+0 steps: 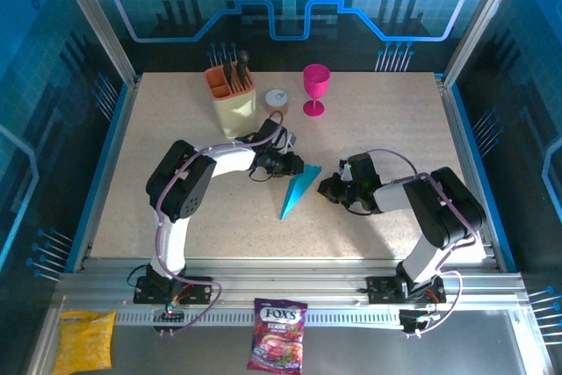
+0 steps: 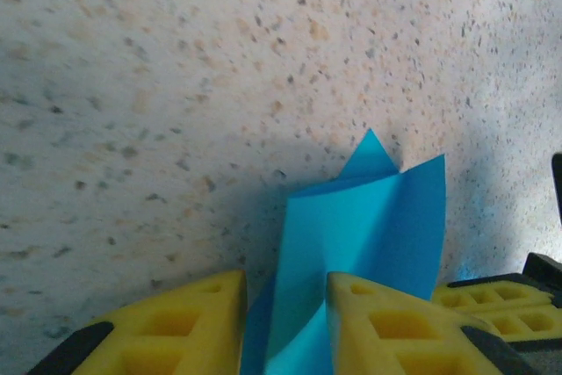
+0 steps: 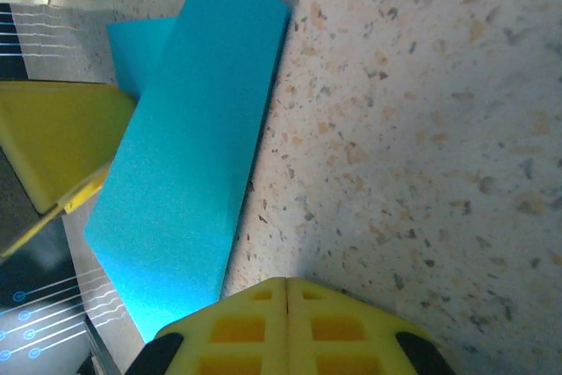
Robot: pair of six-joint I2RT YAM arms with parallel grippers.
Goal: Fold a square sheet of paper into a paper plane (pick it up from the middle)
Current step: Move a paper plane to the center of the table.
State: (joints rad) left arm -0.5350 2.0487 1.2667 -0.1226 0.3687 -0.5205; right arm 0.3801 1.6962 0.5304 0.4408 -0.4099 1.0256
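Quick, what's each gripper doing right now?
Left gripper: fingers closed on the folded blue paper.
Right gripper: fingers shut together, holding nothing.

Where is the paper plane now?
In the top view the paper plane sits mid-table, its wide end in the left tool, the right tool close beside it.

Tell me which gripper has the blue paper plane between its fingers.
The left gripper: the folded cyan paper plane sits between its yellow fingers. The right gripper is shut, empty, beside the paper.
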